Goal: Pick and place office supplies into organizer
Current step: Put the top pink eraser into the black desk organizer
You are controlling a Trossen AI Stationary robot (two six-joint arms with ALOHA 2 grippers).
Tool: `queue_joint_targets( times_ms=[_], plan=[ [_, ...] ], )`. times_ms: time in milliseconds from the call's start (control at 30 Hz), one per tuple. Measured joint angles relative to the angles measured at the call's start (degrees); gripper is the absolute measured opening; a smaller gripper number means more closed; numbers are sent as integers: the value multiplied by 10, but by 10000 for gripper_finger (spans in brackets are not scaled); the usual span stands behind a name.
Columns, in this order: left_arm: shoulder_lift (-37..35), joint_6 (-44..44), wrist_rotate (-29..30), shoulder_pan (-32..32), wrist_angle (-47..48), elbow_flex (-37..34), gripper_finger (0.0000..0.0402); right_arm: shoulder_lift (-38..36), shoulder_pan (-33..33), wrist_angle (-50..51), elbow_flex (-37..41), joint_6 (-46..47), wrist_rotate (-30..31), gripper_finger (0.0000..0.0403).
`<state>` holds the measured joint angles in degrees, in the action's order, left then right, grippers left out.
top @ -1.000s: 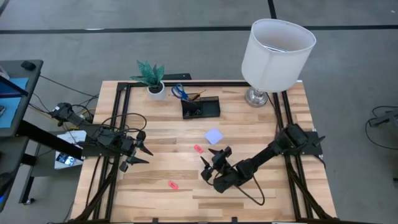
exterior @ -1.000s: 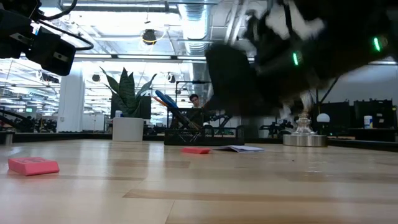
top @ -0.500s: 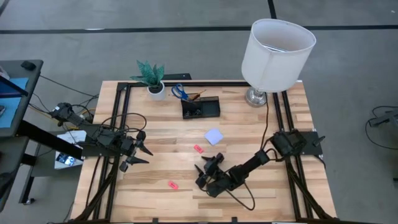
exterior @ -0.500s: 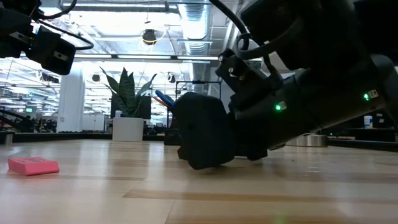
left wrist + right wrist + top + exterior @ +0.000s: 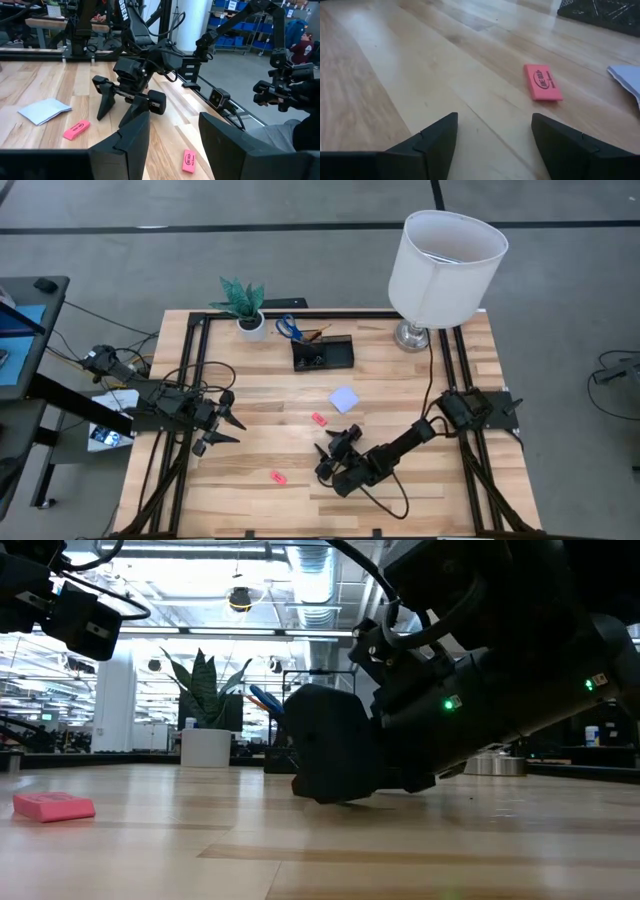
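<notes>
- Right end effector [image 5: 333, 448] low over the tabletop [image 5: 400, 390], fingers spread, grasping nothing.
- Left end effector [image 5: 222, 423] released, hovering at left.
- Pink eraser [image 5: 319, 419] just beyond right fingers; another eraser [image 5: 278, 477] nearer.
- Organizer [image 5: 322, 354] at far edge.

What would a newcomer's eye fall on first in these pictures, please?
Probably the big white lamp at the table's far right corner. Next, the right tool, open and low over the bare wood near the table's middle, with one pink eraser just beyond it and another nearer the front edge.
</notes>
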<state>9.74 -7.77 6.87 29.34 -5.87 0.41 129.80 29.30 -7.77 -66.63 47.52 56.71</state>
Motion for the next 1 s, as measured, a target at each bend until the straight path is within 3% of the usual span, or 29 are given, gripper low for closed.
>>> queue_joint_targets(
  times_ms=[1000],
  plan=[
    [0,-2,0,0,0,0,163,0,-30,45,2,7,10,250]
  ],
)
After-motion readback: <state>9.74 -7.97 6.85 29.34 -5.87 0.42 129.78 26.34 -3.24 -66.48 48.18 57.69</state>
